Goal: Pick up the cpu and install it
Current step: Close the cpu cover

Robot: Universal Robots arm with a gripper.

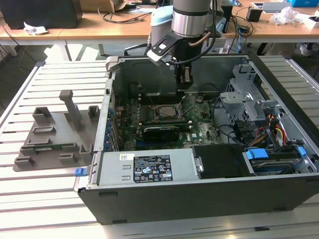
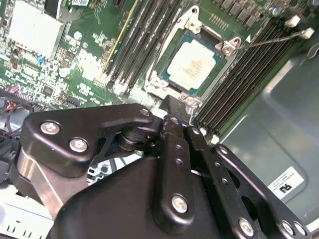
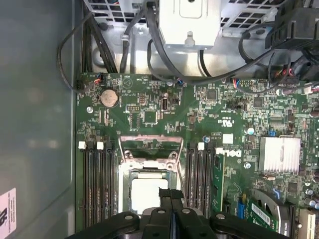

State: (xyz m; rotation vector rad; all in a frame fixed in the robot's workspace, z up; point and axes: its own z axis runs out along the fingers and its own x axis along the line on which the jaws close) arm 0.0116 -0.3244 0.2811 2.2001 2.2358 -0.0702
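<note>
Seemingly empty, the end effector (image 3: 170, 193) hangs pinched together just above the seated cpu (image 2: 192, 59).

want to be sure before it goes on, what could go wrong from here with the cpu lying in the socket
1. The cpu lies in the open socket with nothing clamping it. The gripper is close over it, so a nudge might shift it or press it in crooked.
2. The thin retention lever juts out beside the socket and could catch the gripper.
</note>
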